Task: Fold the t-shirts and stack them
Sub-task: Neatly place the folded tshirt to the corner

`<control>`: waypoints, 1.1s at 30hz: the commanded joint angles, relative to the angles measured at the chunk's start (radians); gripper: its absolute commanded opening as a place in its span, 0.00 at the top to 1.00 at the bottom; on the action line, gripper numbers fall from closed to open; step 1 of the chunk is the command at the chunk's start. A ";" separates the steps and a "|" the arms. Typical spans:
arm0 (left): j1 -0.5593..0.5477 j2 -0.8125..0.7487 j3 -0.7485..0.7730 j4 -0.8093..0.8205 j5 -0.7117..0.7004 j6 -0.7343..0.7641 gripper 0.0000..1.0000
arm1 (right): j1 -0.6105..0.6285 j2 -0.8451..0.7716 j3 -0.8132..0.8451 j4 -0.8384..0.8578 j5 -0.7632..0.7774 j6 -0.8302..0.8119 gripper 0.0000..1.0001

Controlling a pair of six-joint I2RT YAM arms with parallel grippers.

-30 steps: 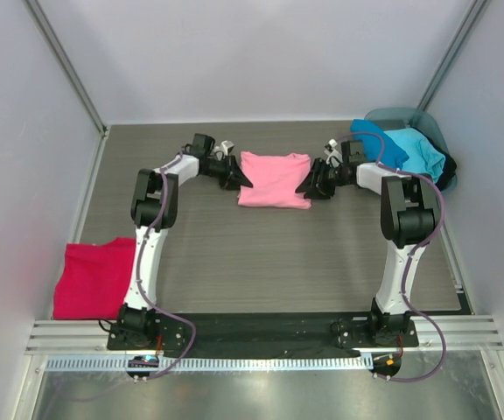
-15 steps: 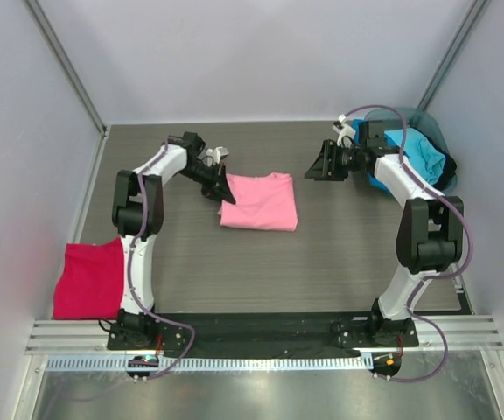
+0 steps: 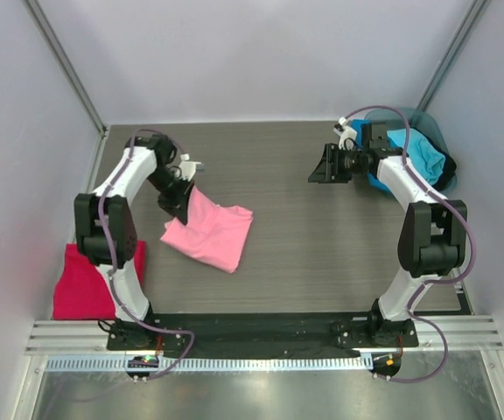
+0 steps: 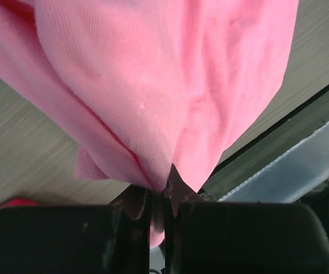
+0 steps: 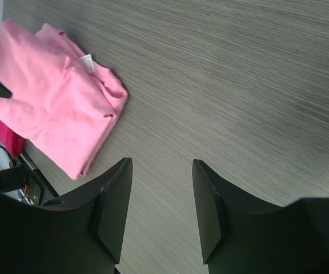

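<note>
Two grippers flanked the folded light pink t-shirt (image 3: pixel 213 232) a second ago toward 12 o'clock on the table (image 3: pixel 322 254); now only one of them has it. The left gripper (image 3: pixel 180 198) is clenched on the shirt's edge, the cloth bunched between its closed tips in the left wrist view, and it has dragged the shirt toward 9 o'clock, where the shirt lies turned at an angle, partly lifted at the pinched corner. The right gripper (image 3: pixel 324 166) has let go and pulled back toward 2 o'clock; its jaws stand apart over bare table, holding nothing, well apart from the pink shirt. It has barely shifted over the last half second. The crimson t-shirt (image 3: pixel 81 280) lies flat at 8 o'clock on the table's edge, partly behind the left arm. The blue and turquoise t-shirts (image 3: pixel 414 149) are heaped in the grey-teal tub (image 3: pixel 409 114) at the 2 o'clock corner. The table is grey-brown with a wood grain, enclosed by plain white walls (image 3: pixel 261 61), with a metal rail (image 3: pixel 261 337) along the 6 o'clock edge where both arm bases are bolted.
</note>
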 commanded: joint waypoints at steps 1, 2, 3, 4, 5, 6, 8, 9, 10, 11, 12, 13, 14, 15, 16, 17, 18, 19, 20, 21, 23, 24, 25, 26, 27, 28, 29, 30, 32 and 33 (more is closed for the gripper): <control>0.050 -0.152 -0.096 -0.320 -0.119 0.072 1.00 | -0.001 -0.027 0.007 0.001 -0.025 -0.032 0.48; 0.064 -0.184 -0.125 -0.328 -0.163 0.083 1.00 | -0.001 -0.019 0.009 -0.002 -0.029 -0.037 0.48; 0.068 -0.239 -0.150 -0.331 -0.184 0.092 1.00 | -0.001 -0.013 0.018 -0.016 -0.033 -0.052 0.48; 0.073 -0.271 -0.173 -0.340 -0.205 0.109 1.00 | -0.001 -0.004 0.024 -0.025 -0.038 -0.061 0.48; 0.085 -0.299 -0.225 -0.355 -0.223 0.115 1.00 | -0.001 0.004 0.029 -0.033 -0.039 -0.064 0.48; 0.090 -0.327 -0.249 -0.358 -0.266 0.119 1.00 | -0.001 0.022 0.038 -0.042 -0.042 -0.067 0.48; 0.102 -0.423 -0.332 -0.358 -0.309 0.135 1.00 | 0.000 0.041 0.046 -0.048 -0.062 -0.072 0.48; 0.107 -0.457 -0.361 -0.358 -0.351 0.141 1.00 | 0.002 0.061 0.055 -0.051 -0.070 -0.072 0.48; 0.108 -0.510 -0.383 -0.360 -0.366 0.141 1.00 | 0.004 0.070 0.061 -0.051 -0.076 -0.072 0.48; 0.111 -0.540 -0.429 -0.358 -0.384 0.144 1.00 | 0.007 0.082 0.069 -0.053 -0.082 -0.073 0.48; 0.121 -0.568 -0.447 -0.360 -0.403 0.146 1.00 | 0.010 0.091 0.085 -0.059 -0.087 -0.072 0.48; 0.127 -0.591 -0.464 -0.358 -0.438 0.149 1.00 | 0.013 0.110 0.095 -0.062 -0.090 -0.072 0.48; 0.134 -0.647 -0.481 -0.360 -0.454 0.152 1.00 | 0.014 0.118 0.104 -0.065 -0.093 -0.095 0.48; 0.142 -0.672 -0.506 -0.360 -0.455 0.155 1.00 | 0.016 0.125 0.119 -0.070 -0.101 -0.098 0.48; 0.175 -0.706 -0.520 -0.361 -0.514 0.158 1.00 | 0.017 0.140 0.127 -0.070 -0.104 -0.099 0.48; 0.188 -0.762 -0.530 -0.360 -0.535 0.165 1.00 | 0.020 0.147 0.133 -0.071 -0.107 -0.106 0.48; 0.197 -0.796 -0.543 -0.361 -0.562 0.184 1.00 | 0.019 0.156 0.139 -0.071 -0.111 -0.110 0.48; 0.223 -0.824 -0.564 -0.361 -0.582 0.196 1.00 | 0.020 0.162 0.142 -0.073 -0.114 -0.112 0.49; 0.234 -0.850 -0.572 -0.361 -0.619 0.205 1.00 | 0.025 0.177 0.144 -0.074 -0.116 -0.115 0.48; 0.248 -0.896 -0.578 -0.361 -0.633 0.215 1.00 | 0.027 0.184 0.148 -0.074 -0.119 -0.115 0.49; 0.300 -0.933 -0.586 -0.360 -0.662 0.244 1.00 | 0.030 0.199 0.150 -0.076 -0.128 -0.118 0.48; 0.323 -0.963 -0.590 -0.360 -0.671 0.256 1.00 | 0.034 0.202 0.152 -0.077 -0.131 -0.119 0.49; 0.340 -0.980 -0.599 -0.360 -0.679 0.288 1.00 | 0.039 0.205 0.152 -0.079 -0.137 -0.124 0.48; 0.375 -0.994 -0.599 -0.360 -0.687 0.302 1.00 | 0.040 0.205 0.152 -0.082 -0.139 -0.127 0.48; 0.389 -1.017 -0.598 -0.360 -0.701 0.316 1.00 | 0.042 0.208 0.153 -0.085 -0.141 -0.138 0.48; 0.406 -1.025 -0.593 -0.358 -0.701 0.337 1.00 | 0.042 0.210 0.155 -0.088 -0.144 -0.142 0.48; 0.436 -1.033 -0.575 -0.360 -0.702 0.345 1.00 | 0.043 0.211 0.155 -0.091 -0.144 -0.150 0.49; 0.447 -1.039 -0.563 -0.360 -0.704 0.353 1.00 | 0.043 0.216 0.161 -0.102 -0.144 -0.155 0.48; 0.482 -1.054 -0.535 -0.361 -0.708 0.389 1.00 | 0.043 0.223 0.165 -0.115 -0.147 -0.173 0.49; 0.490 -1.059 -0.527 -0.361 -0.722 0.400 1.00 | 0.043 0.230 0.171 -0.119 -0.148 -0.175 0.49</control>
